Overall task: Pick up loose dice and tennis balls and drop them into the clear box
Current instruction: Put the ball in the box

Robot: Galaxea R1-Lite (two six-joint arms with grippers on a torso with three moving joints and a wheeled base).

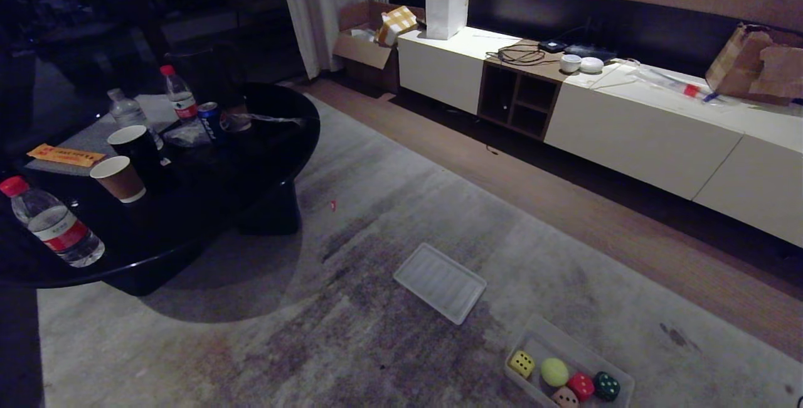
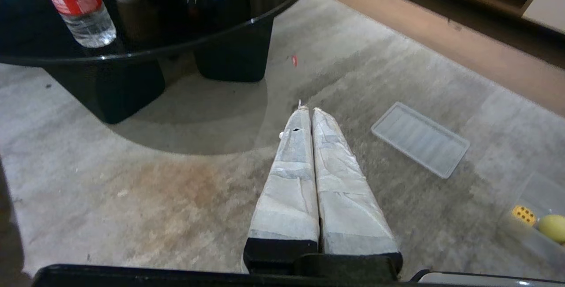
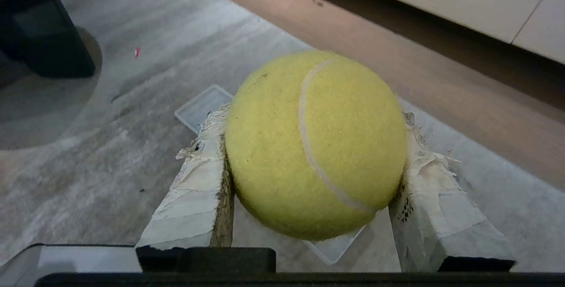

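Right gripper (image 3: 315,154) clamps a tennis ball (image 3: 315,143) above the rug | left gripper (image 2: 308,110) pressed closed, empty | clear box (image 1: 546,332) holds four dice; one ball

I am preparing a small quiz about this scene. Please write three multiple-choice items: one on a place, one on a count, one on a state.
1. Where does the ribbed tray lie?
A. on the rug, between the black table and the clear box
B. on the black table
C. inside the clear box

2. How many dice are in the clear box?
A. two
B. four
C. six

3. What is the state of the right tool?
A. open and empty
B. shut with nothing in it
C. shut on a tennis ball

Answers:
1. A: the head view shows it flat on the rug beside the black table.
2. B: yellow, red, peach and dark green dice sit there with one ball.
3. C: the right wrist view shows the ball squeezed between both fingers.
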